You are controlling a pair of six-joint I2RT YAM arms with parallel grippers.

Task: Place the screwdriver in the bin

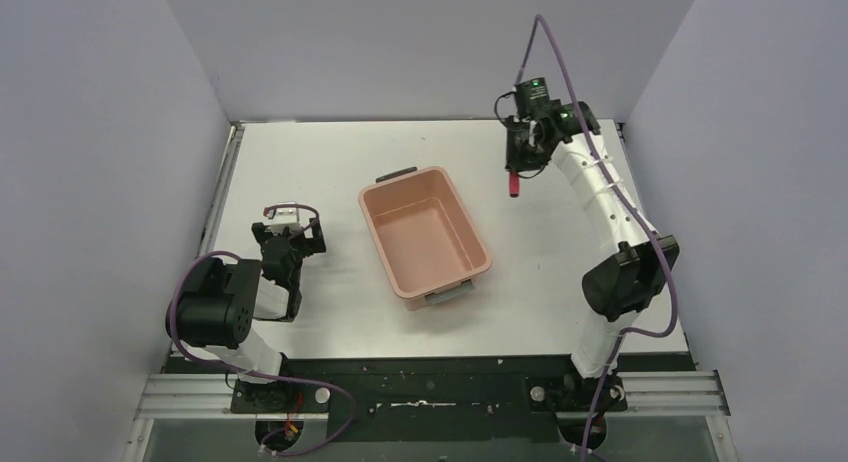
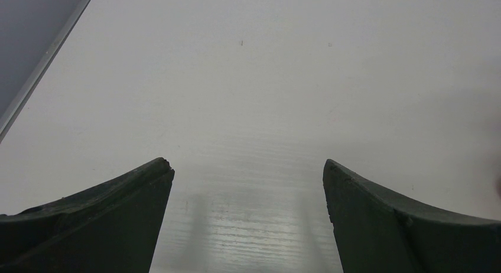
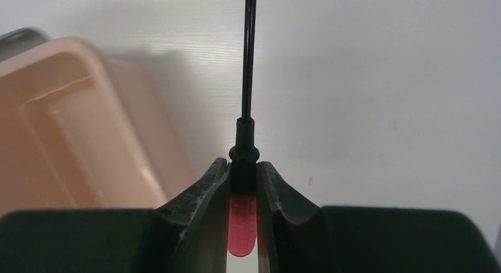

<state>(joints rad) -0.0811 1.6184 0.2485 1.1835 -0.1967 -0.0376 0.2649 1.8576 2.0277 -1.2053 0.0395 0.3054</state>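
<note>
Presently I hold the screwdriver (image 3: 243,217) clamped in the right gripper (image 3: 243,169), beside the bin (image 1: 425,232); carry-over and drop remain.

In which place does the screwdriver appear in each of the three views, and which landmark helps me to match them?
Top external: screwdriver at upper right, in the right pincer, right of the bin.
Left wrist: not in it.
Right wrist: centre, between the jaws, shaft pointing up.
Shared landmark: the bin, at left in the right wrist view.
</note>
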